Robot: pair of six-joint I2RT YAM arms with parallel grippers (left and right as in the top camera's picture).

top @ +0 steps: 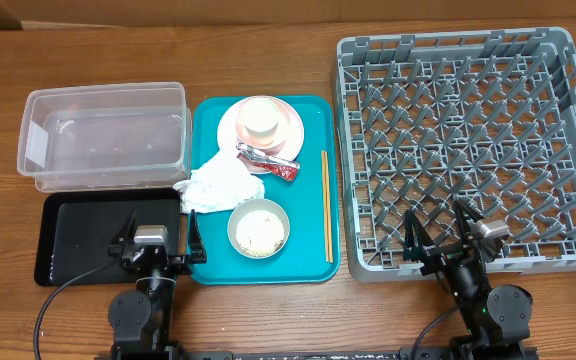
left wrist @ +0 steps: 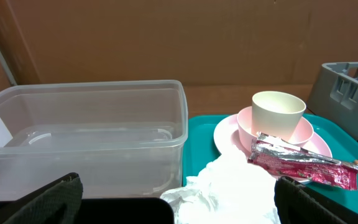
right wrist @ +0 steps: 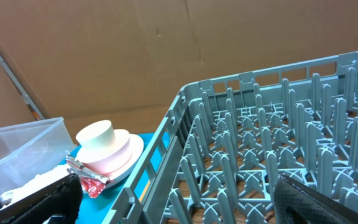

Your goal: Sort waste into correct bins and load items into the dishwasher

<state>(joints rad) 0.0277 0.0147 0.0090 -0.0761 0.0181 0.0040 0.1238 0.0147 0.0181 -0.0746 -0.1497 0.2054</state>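
Note:
On the teal tray point(top: 308, 255) lie a crumpled white napkin point(top: 218, 185), a red wrapper point(top: 270, 160), a pale bowl point(top: 258, 228) holding rice-like crumbs, wooden chopsticks point(top: 326, 205) and a pink plate point(top: 286, 132) with a cream cup point(top: 259, 115) on it. The clear tub point(top: 103, 135) and black tray point(top: 78, 235) stand to the left, the grey dish rack point(top: 468, 150) to the right. My left gripper point(top: 158, 235) is open and empty over the black tray's right end, just short of the napkin point(left wrist: 235, 186). My right gripper point(top: 438, 228) is open and empty over the rack's front edge point(right wrist: 260, 137).
The clear tub point(left wrist: 92, 124) and the rack hold nothing. A brown cardboard wall stands behind the table. Bare wooden table point(top: 298, 320) runs along the front edge, where both arm bases sit.

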